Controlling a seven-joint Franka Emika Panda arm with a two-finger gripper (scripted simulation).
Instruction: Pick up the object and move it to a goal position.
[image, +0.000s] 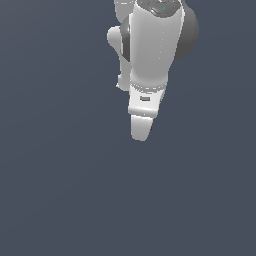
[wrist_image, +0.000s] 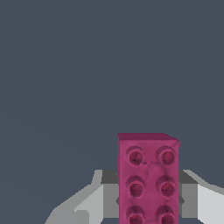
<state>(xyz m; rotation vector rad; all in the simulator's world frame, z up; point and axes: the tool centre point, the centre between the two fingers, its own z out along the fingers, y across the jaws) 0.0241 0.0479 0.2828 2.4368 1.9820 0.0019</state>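
Fingers (wrist_image: 190, 199) of your gripper (wrist_image: 148, 205) pinch the block (wrist_image: 148, 177) on both sides, its long axis pointing straight out beyond them.

We note a flat, even slate blue-grey ground (image: 60, 175) across both views, without pattern or marking.

The arm (image: 150, 45) reads white, shading to pale grey along its curved sides, with a dark charcoal joint band at the exterior view's right and a small teal speck near its upper end. The gripper (image: 141, 127) is white too; a thin sliver of magenta shows at its edge.

In the wrist view, the block (wrist_image: 148, 179) is magenta-pink, its face patterned with two columns of round studs, each ringed darker with a deeper crimson centre. The fingers (wrist_image: 109, 192) flanking it are mid-grey with darker grey tops, white further out.
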